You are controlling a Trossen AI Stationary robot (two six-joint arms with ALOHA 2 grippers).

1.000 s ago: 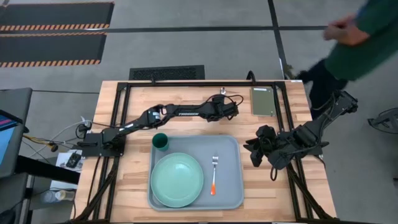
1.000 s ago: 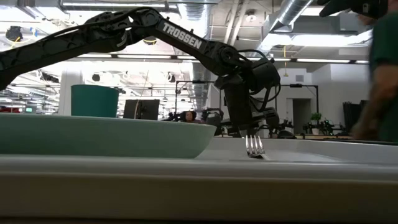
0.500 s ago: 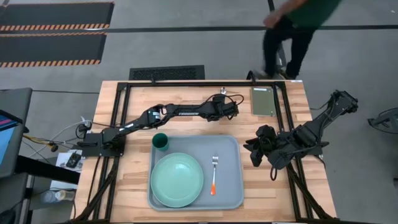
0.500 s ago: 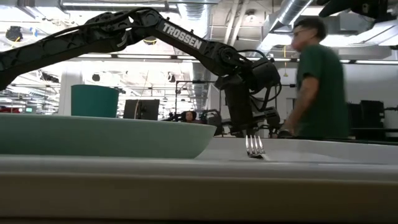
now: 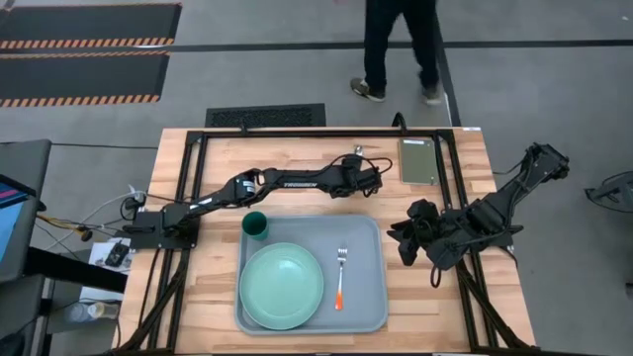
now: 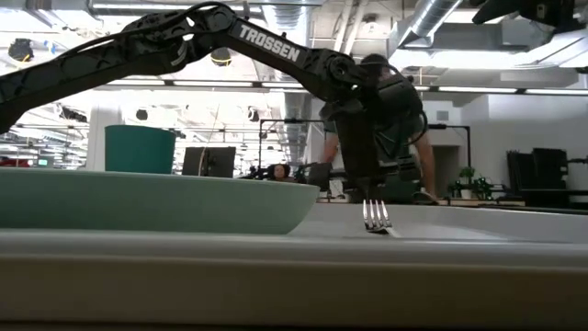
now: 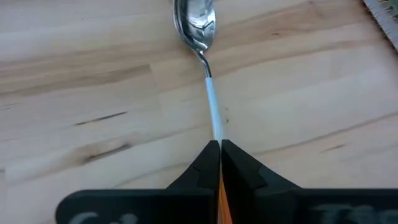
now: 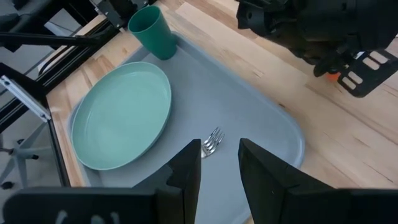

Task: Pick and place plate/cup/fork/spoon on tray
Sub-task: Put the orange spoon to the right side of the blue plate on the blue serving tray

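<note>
Both arms are matte black with bulky rounded joints; the left arm (image 5: pixel 287 181) carries white "TROSSEN" lettering along its link. Its end effector (image 7: pixel 220 157) has two black wedge-shaped fingers. Thin black cables loop behind the right end effector (image 5: pixel 404 235).

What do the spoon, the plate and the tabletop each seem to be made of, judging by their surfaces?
Spoon: polished metal bowl with mirror-like reflections; white-and-orange handle, probably plastic.
Plate: likely plastic, a smooth mint-green surface with soft sheen.
Tabletop: light wood, showing grain lines and plank seams.
</note>
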